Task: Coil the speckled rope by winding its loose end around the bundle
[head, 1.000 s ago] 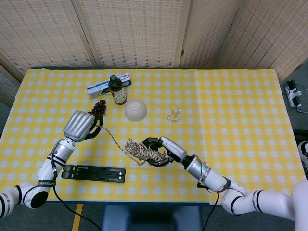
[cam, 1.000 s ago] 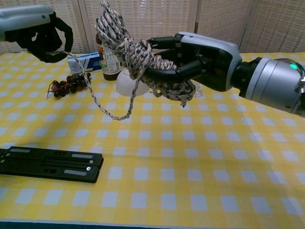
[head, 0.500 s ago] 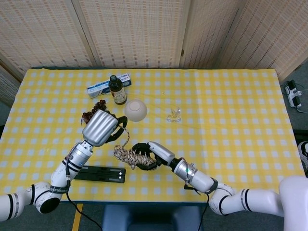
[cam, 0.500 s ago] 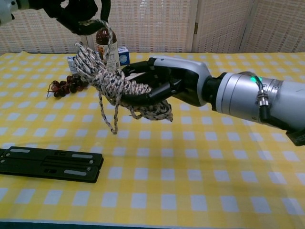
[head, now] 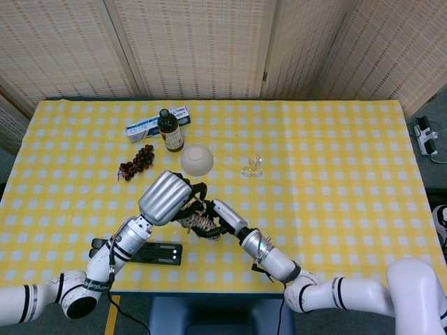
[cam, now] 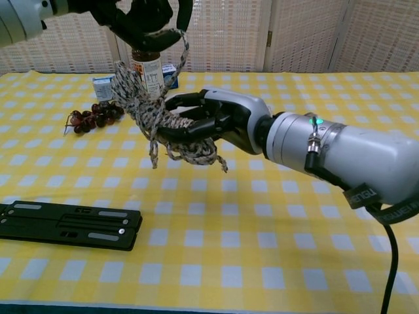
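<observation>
The speckled rope bundle (cam: 159, 123) is held above the table in my right hand (cam: 209, 121), whose dark fingers wrap around its middle. In the head view the bundle (head: 198, 218) shows between both hands, partly hidden by them. My left hand (cam: 137, 18) is raised just above the bundle's left end and pinches the loose end (cam: 178, 47), which arcs down to the coil. From above, my left hand (head: 167, 197) lies directly over the bundle, close against my right hand (head: 223, 215). A short tail (cam: 153, 154) dangles under the bundle.
A black flat bar (cam: 65, 225) lies near the front left edge. At the back left are a bunch of grapes (head: 137, 161), a brown bottle (head: 170, 130), a blue-white box (head: 150, 125), an upturned white bowl (head: 197, 159) and a small glass (head: 253, 165).
My left hand has carried the loose end rightward, from out at the left to directly over the bundle. The right hand has shifted the bundle leftward. The slack loop has shortened.
</observation>
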